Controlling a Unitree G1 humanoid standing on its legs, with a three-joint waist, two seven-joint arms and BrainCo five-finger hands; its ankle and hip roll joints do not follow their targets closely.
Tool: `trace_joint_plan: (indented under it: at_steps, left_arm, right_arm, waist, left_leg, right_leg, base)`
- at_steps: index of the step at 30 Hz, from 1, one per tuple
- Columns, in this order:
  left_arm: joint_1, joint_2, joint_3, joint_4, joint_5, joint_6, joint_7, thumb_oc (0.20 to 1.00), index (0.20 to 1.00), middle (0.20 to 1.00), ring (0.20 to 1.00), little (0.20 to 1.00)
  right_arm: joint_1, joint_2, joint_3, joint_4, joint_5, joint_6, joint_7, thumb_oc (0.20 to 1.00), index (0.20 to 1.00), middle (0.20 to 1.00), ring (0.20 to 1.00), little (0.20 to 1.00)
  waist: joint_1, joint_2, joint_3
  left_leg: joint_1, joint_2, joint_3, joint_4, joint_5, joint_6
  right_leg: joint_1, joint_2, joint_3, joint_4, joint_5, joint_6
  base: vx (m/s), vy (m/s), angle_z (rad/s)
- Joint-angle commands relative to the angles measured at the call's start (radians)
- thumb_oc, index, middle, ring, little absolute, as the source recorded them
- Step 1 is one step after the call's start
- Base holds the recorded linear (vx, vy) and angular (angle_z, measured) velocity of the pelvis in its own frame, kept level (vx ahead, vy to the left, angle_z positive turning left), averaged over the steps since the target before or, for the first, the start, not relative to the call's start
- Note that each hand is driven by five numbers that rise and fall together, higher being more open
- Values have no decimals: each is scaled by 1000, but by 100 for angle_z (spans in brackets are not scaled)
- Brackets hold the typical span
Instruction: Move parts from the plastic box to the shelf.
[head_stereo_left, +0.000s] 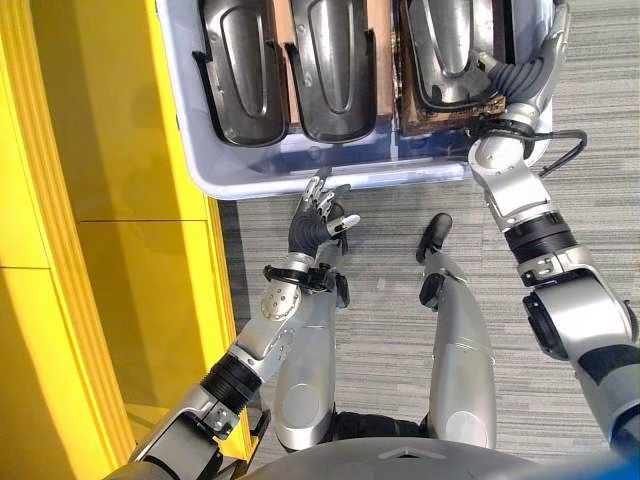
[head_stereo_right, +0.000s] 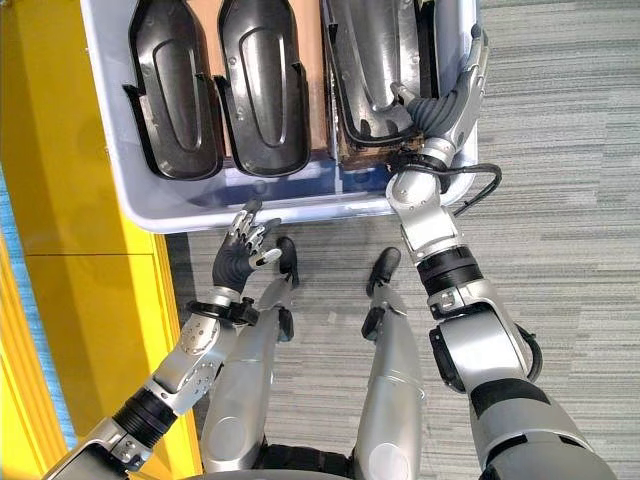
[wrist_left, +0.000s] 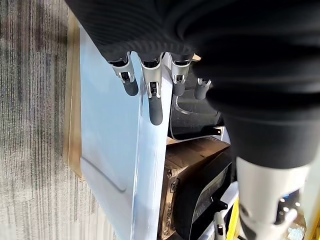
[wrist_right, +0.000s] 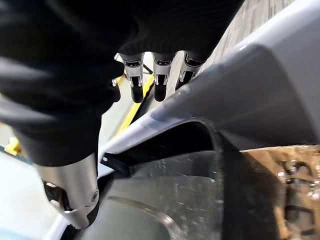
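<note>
- Plastic box: smooth, translucent blue-grey plastic.
- Parts inside the box: glossy black moulded plastic.
- Dividers between the parts: matt brown cardboard.
- Floor beneath the box: rough grey carpet.

The floor under me was grey carpet with fine stripes. Above it, on a light wooden stand, stood the pale plastic box, its near wall just ahead of my feet, and in it black moulded parts lay side by side with brown cardboard between them. A yellow shelf stood on the floor to my left, just beside the box.
</note>
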Motion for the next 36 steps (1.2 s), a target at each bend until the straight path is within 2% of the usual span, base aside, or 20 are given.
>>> trace_joint_plan:
  at_steps: [1, 11, 15, 17, 19, 20, 23, 24, 26, 30, 32, 34, 36]
  left_arm:
    - [26, 10, -10, -67, -13, 1, -35, 1000, 1000, 1000, 1000, 1000]
    - [44, 34, 5, -82, -13, 16, -69, 1000, 1000, 1000, 1000, 1000]
    - [50, 36, 7, -83, -5, 15, -76, 1000, 1000, 1000, 1000, 1000]
    - [50, 36, 5, -82, -7, 11, -77, 1000, 1000, 1000, 1000, 1000]
    - [46, 35, 1, -75, -5, 7, -76, 1000, 1000, 1000, 1000, 1000]
    - [45, 32, -5, -70, -1, 2, -77, 1000, 1000, 1000, 1000, 1000]
    - [46, 31, -18, -60, 1, -14, -76, 1000, 1000, 1000, 1000, 1000]
    - [41, 31, -24, -60, 6, -14, -69, 1000, 1000, 1000, 1000, 1000]
    - [37, 33, -32, -44, 6, -26, -75, 1000, 1000, 1000, 1000, 1000]
    - [41, 43, -39, -24, 12, -44, -88, 1000, 1000, 1000, 1000, 1000]
    - [44, 53, -35, -2, 4, -64, -109, 1000, 1000, 1000, 1000, 1000]
    - [46, 60, -28, 12, 1, -75, -127, 1000, 1000, 1000, 1000, 1000]
    - [46, 67, -19, 22, -1, -79, -148, 1000, 1000, 1000, 1000, 1000]
  right_arm:
    - [24, 34, 52, 33, 59, 27, 173, 1000, 1000, 1000, 1000, 1000]
    - [6, 35, 114, 30, 11, 39, 276, 1000, 1000, 1000, 1000, 1000]
    - [8, 42, 134, 28, -16, 51, 251, 1000, 1000, 1000, 1000, 1000]
    - [5, 39, 138, 31, -87, 46, 226, 1000, 1000, 1000, 1000, 1000]
    - [-8, 29, 147, 34, -237, 53, 219, 1000, 1000, 1000, 1000, 1000]
    - [-18, 16, 165, 33, -376, 67, 191, 1000, 1000, 1000, 1000, 1000]
    - [-36, -10, 207, 31, -476, 114, 183, 1000, 1000, 1000, 1000, 1000]
    - [-51, -22, 234, 51, -575, 130, 163, 1000, 1000, 1000, 1000, 1000]
    - [-70, -43, 267, 76, -660, 141, 172, 1000, 1000, 1000, 1000, 1000]
    - [-101, -81, 370, 137, -723, 157, 216, 1000, 1000, 1000, 1000, 1000]
    - [-114, -89, 436, 208, -692, 198, 241, 1000, 1000, 1000, 1000, 1000]
    - [-121, -86, 466, 266, -688, 186, 256, 1000, 1000, 1000, 1000, 1000]
    - [-132, -81, 496, 310, -668, 216, 316, 1000, 1000, 1000, 1000, 1000]
  waist:
    - [38, 51, -33]
    - [56, 46, -33]
    - [60, 44, -33]
    - [60, 44, -33]
    - [61, 45, -33]
    - [61, 46, -33]
    - [61, 47, -33]
    - [63, 48, -33]
    - [65, 48, -33]
    - [74, 47, -33]
    - [83, 47, -33]
    - [90, 47, -33]
    - [98, 45, -33]
  left_leg:
    - [-58, -13, -55, 15, -3, -27]
    - [-57, -19, -68, 23, -3, -23]
    - [-54, -17, -69, 22, -2, -22]
    - [-55, -18, -70, 23, -2, -21]
    - [-58, -20, -72, 26, -2, -20]
    - [-55, -22, -73, 27, -3, -19]
    - [-52, -22, -73, 28, -4, -18]
    - [-55, -23, -75, 28, -3, -18]
    - [-53, -25, -78, 29, -4, -18]
    - [-56, -23, -80, 29, -3, -19]
    - [-59, -21, -81, 26, -1, -19]
    - [-63, -21, -83, 25, 0, -19]
    - [-66, -21, -86, 23, 1, -19]
  right_leg:
    - [12, 7, 48, 24, -21, 63]
    - [22, 5, 35, 25, -18, 63]
    - [28, 6, 34, 22, -16, 62]
    - [27, 5, 33, 23, -15, 63]
    - [27, 4, 32, 23, -14, 64]
    - [30, 3, 31, 23, -14, 66]
    - [34, 0, 29, 20, -11, 68]
    - [34, -1, 28, 18, -9, 70]
    - [38, -2, 25, 16, -8, 72]
    - [41, -7, 14, 12, -6, 77]
    - [43, -11, 6, 7, -4, 78]
    - [44, -12, -1, 4, -4, 78]
    - [44, -14, -9, 2, -2, 79]
  base:
    - [-6, -38, -1]
    - [-4, -23, 1]
    - [0, 0, 0]
    - [0, 0, 0]
    - [0, 0, 0]
    - [0, 0, 0]
    - [0, 0, 0]
    - [0, 0, 0]
    - [0, 0, 0]
    - [0, -7, 1]
    - [-3, -42, 6]
    - [-8, -54, 9]
    - [-4, -60, 10]
